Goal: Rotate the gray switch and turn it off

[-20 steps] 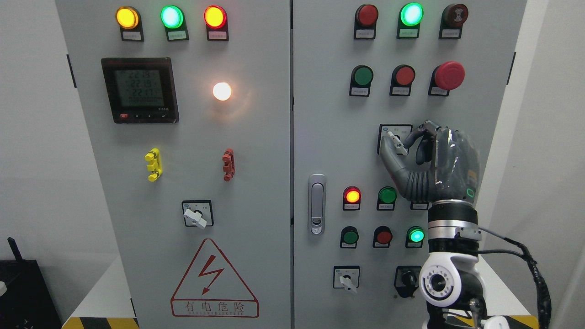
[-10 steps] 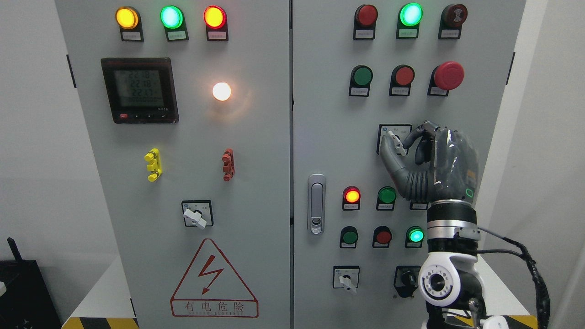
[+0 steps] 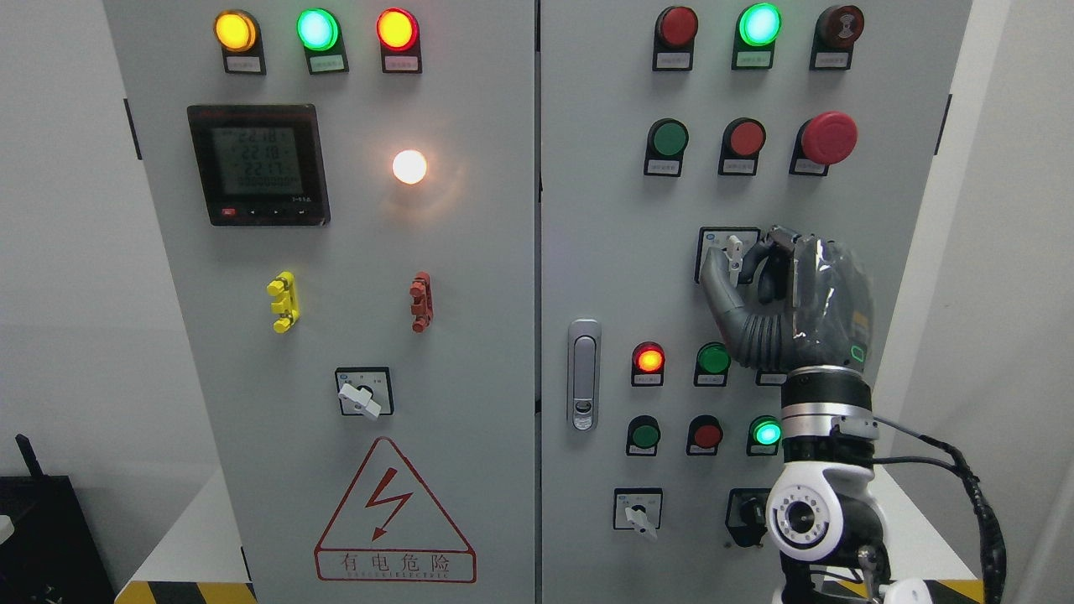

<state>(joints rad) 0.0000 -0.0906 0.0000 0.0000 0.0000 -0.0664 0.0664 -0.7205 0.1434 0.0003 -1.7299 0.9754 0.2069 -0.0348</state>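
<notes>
The gray rotary switch (image 3: 735, 255) sits on a black-framed plate on the right cabinet door, below the red mushroom button. Its white handle now points nearly straight up. My right hand (image 3: 747, 264) comes up from the lower right and pinches that handle between thumb and curled fingers. The switch plate is partly hidden behind the hand. The left arm does not show.
Around the hand are lit and unlit push buttons: a red lamp (image 3: 648, 360), a green button (image 3: 713, 359), a lit green one (image 3: 765, 433). A door latch (image 3: 582, 373) is to the left. Other rotary switches sit at the lower left (image 3: 363, 393) and lower right (image 3: 637, 512).
The switch handle has turned clockwise from pointing up-left to nearly vertical, with my right hand rotating along with it. The view shifted slightly.
</notes>
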